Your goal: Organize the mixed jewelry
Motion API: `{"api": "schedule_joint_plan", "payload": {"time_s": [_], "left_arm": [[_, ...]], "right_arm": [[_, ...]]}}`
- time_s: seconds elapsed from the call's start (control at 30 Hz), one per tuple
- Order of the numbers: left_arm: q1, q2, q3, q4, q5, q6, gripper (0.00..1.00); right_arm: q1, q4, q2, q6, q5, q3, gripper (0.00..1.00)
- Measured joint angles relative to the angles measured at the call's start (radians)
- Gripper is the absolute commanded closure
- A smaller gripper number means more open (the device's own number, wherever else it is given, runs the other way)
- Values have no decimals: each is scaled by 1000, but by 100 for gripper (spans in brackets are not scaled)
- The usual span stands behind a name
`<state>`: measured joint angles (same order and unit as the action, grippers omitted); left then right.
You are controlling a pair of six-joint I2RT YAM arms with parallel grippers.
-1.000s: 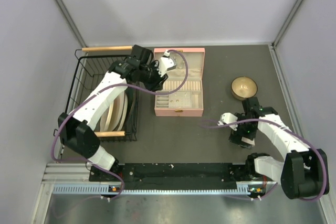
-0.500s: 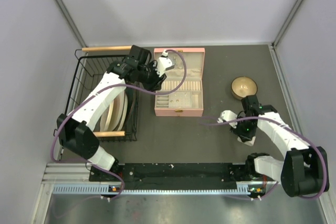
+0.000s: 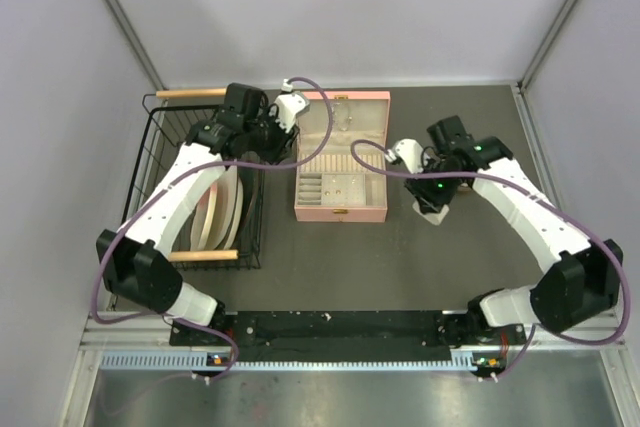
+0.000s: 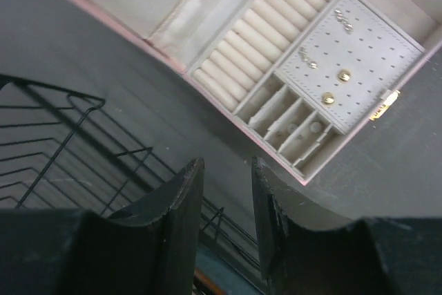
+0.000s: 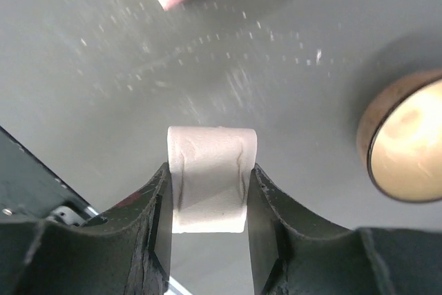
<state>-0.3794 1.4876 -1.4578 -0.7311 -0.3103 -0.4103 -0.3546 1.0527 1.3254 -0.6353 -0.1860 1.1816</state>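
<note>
The mixed jewelry (image 4: 329,99) lies in the near half of the open pink jewelry box (image 3: 340,213). 2 gold studs and 2 small silvery pieces sit on the perforated panel (image 4: 366,60), and 2 pale beads rest in the narrow compartments just left of it. The ring rolls (image 4: 255,43) fill the strip on the far side of these, and the lid lies flat beyond.

The left gripper (image 4: 226,167) hangs by the box's far-left side, over the edge of the black wire basket (image 3: 150,162). Its jaws stand narrowly apart with nothing between them.

The right gripper (image 5: 209,170) hangs over the dark table (image 3: 400,267) just right of the box's near-right corner. It is clamped on a pale padded cushion (image 5: 210,150) curled into a C. The wooden bowl (image 5: 407,146) sits to its right.
</note>
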Motion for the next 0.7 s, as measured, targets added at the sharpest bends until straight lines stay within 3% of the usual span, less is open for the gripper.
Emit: {"api": "schedule_joint_plan", "payload": {"time_s": [0.17, 0.33, 0.7], "left_arm": [[39, -19, 10, 50, 74, 70, 60], [75, -24, 12, 75, 127, 121, 60], [132, -42, 14, 103, 208, 183, 59]], "right_arm": [[-120, 13, 133, 226, 18, 165, 100], [-135, 9, 261, 423, 7, 306, 100], [-171, -21, 414, 742, 24, 396, 100]]}}
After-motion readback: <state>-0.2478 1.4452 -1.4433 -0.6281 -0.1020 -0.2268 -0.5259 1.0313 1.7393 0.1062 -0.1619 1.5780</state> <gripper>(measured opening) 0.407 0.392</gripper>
